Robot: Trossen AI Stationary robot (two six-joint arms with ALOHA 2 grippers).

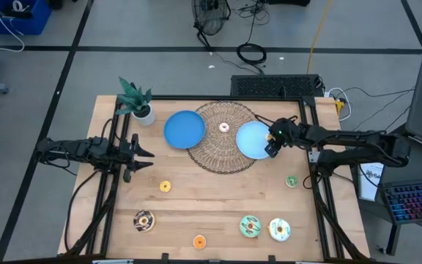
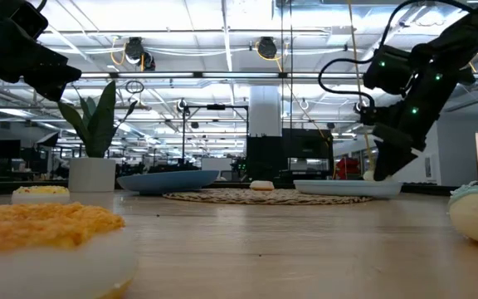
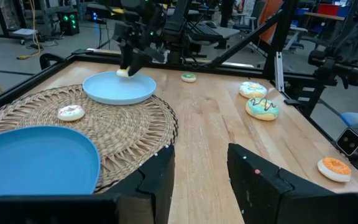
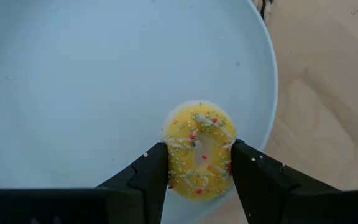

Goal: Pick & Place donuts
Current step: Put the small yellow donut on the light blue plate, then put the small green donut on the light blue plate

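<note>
I am in the middle of putting a donut down. My right fingers [image 4: 199, 163] are squeezed on a small yellow donut [image 4: 199, 151] with sprinkles, one on each side, and they hold it over the near edge of a blue plate [image 4: 92, 81]. In the high view that plate [image 1: 251, 139] sits on the right side of the wicker mat [image 1: 222, 150], and my right fingers [image 1: 272, 149] are at its right edge. I think the next move is to go down a little, open up and let the donut rest on the plate, then lift straight up so it does not roll off the rim. My left fingers [image 1: 143, 152] wait at the left side of the bench [image 1: 211, 213], held a little way apart with nothing between them. A small white donut [image 1: 224, 127] lies on the mat between the two plates. More donuts are still on the bench: a chocolate one [image 1: 143, 220], a small yellow one [image 1: 165, 187], an orange one [image 1: 199, 240], a green frosted one [image 1: 250, 226], a white one [image 1: 278, 229] and a tiny green one [image 1: 291, 181]. I cannot see any words or labels to read.
</note>
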